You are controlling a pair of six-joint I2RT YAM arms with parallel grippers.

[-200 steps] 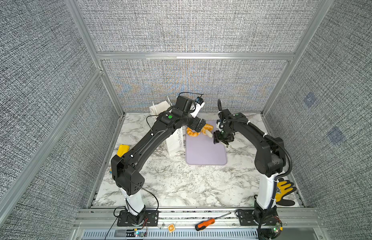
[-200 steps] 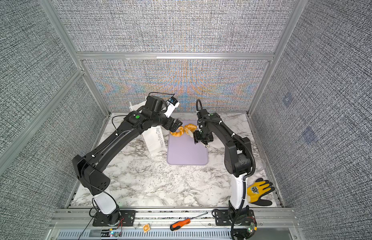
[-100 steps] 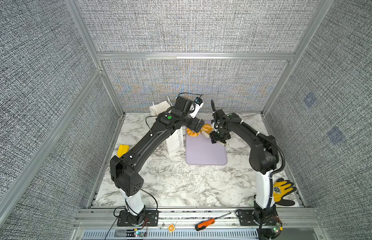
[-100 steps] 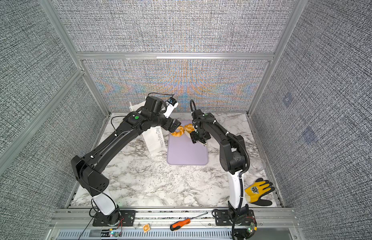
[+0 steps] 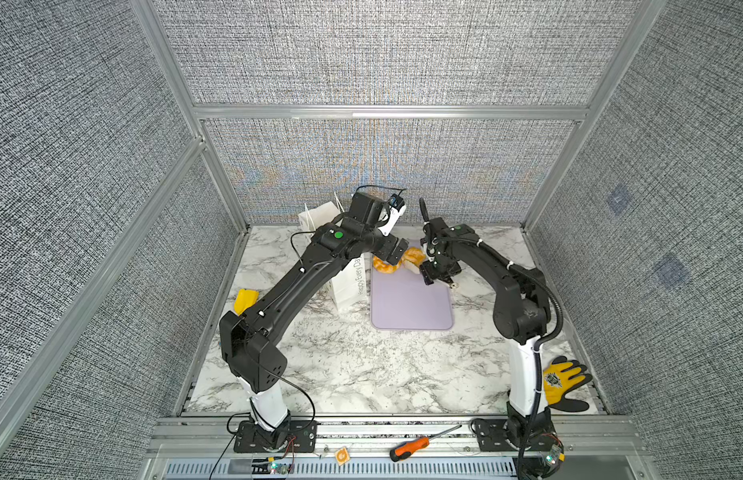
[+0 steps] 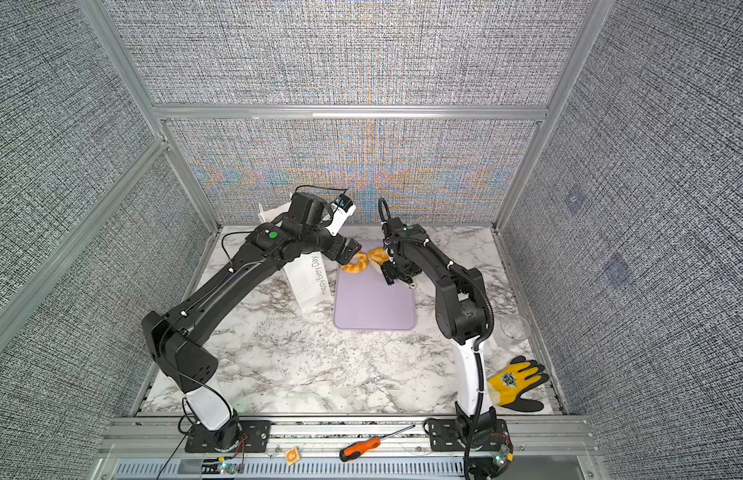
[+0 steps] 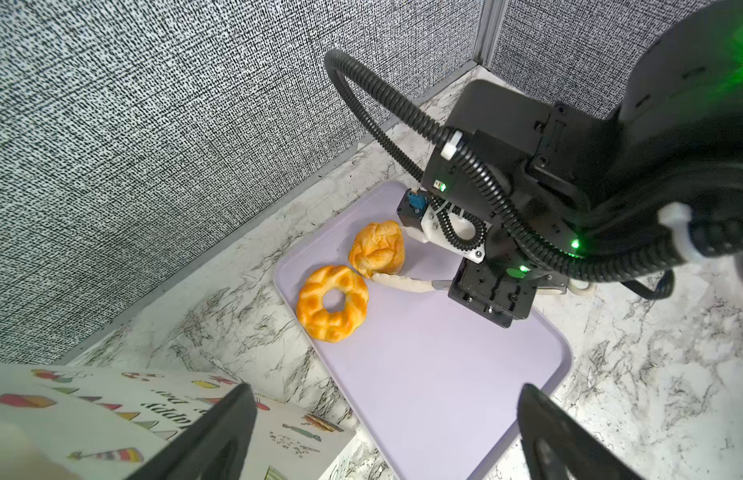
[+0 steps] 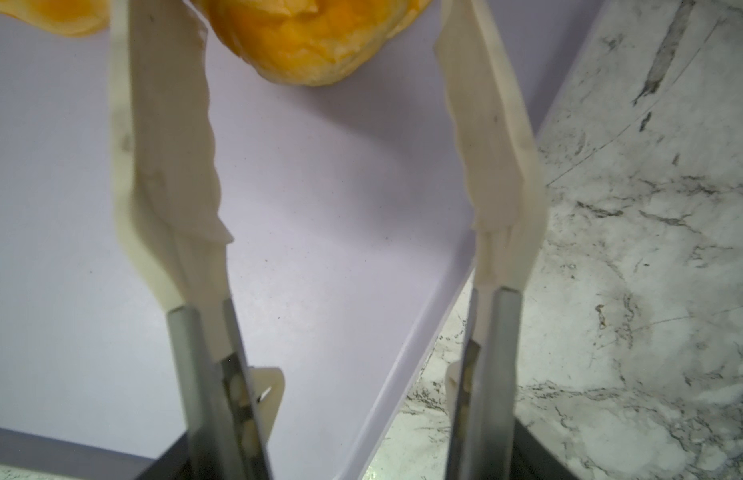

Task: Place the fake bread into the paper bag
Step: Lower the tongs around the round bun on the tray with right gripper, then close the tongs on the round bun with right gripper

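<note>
Bench: we take the clock from both top views, with 12 o'clock at the back wall. The marble-patterned bench (image 5: 353,365) carries everything below.
Tray: a lavender tray (image 5: 411,307) lies flat a little toward 12 o'clock of the bench's middle.
Fake bread ring: we find the fake bread ring (image 7: 332,303) lying flat in the tray's 11 o'clock corner.
Fake bread roll: the fake bread roll (image 7: 377,248) rests on the tray at the ring's 2 o'clock, touching it or very nearly.
Paper bag: the paper bag (image 5: 346,286) stands upright on the bench just beside the tray's 9 o'clock edge. The left arm passes over it and hides most of its top.
Left gripper (image 7: 386,388): its jaws are spread wide and empty, hanging above the line where bag and tray meet.
Right gripper (image 8: 315,25): its jaws are apart and low over the tray. The white fingers (image 8: 161,166) flank the roll, and one tip reaches the point where ring and roll meet. We cannot tell whether they press the roll.
Surroundings: a yellow-and-black glove (image 5: 565,380) lies at 4 o'clock, an orange-handled screwdriver (image 5: 411,446) on the front rail at 6 o'clock, and a yellow shovel (image 5: 245,300) at 9 o'clock.
</note>
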